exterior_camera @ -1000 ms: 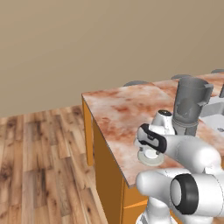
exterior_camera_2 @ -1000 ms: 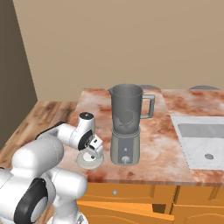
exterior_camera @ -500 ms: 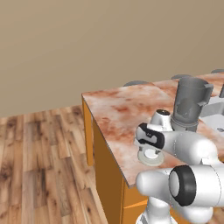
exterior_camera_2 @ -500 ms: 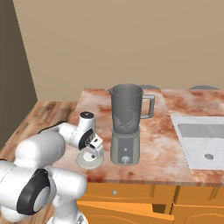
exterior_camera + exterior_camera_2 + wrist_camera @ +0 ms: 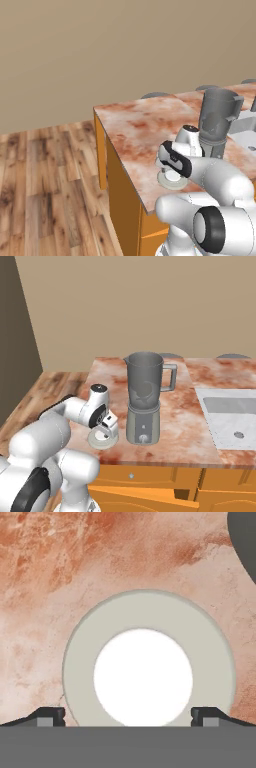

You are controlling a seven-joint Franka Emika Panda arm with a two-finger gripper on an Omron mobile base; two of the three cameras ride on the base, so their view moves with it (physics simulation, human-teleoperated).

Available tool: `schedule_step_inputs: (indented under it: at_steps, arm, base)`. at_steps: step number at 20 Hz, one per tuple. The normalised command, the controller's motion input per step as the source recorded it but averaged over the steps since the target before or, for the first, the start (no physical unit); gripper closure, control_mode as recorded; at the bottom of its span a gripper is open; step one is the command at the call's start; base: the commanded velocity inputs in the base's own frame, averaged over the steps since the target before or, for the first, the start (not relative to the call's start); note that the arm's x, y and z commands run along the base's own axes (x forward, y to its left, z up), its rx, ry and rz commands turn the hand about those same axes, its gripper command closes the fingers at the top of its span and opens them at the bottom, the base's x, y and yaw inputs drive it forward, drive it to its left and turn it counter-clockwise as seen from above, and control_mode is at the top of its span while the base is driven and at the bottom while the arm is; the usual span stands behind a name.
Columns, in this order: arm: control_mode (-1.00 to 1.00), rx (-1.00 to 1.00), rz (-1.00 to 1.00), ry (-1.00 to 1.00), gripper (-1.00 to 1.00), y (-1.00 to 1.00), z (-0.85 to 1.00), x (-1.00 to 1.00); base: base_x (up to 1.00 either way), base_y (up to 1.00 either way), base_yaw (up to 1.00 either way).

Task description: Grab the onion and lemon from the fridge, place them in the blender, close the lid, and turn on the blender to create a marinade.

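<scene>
The gripper [image 5: 128, 714] hangs with jaws spread wide, straddling the lid [image 5: 148, 662], which lies flat on the counter [image 5: 195, 421] just beside the blender [image 5: 144, 398]. The lid looks light, stiff and thin; pinching its white centre seems the best hold.

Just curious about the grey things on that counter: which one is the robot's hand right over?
The lid, the flat grey disc with a white centre lying on the counter beside the blender; open jaws straddle it. The blender stands tall.
</scene>
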Motion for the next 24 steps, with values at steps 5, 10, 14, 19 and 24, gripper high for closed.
schedule_step_inputs:
  at_steps: [5, 10, 14, 19, 24]
  arm:
    - [-1.00, 0.00, 0.00, -0.04, -1.00, -0.02, -0.15, -0.01]
    - [-1.00, 0.00, 0.00, 0.00, -1.00, 0.00, -0.37, 0.00]
    - [-1.00, 0.00, 0.00, 0.00, -1.00, 0.00, -0.52, -0.01]
    - [-1.00, 0.00, 0.00, 0.00, -1.00, 0.00, -0.47, -0.03]
    - [-1.00, 0.00, 0.00, -0.01, -1.00, 0.00, -0.46, -0.26]
  base:
    - [0.00, 0.00, 0.00]
    - [0.00, 0.00, 0.00]
    - [0.00, 0.00, 0.00]
    - [0.00, 0.00, 0.00]
    - [0.00, 0.00, 0.00]
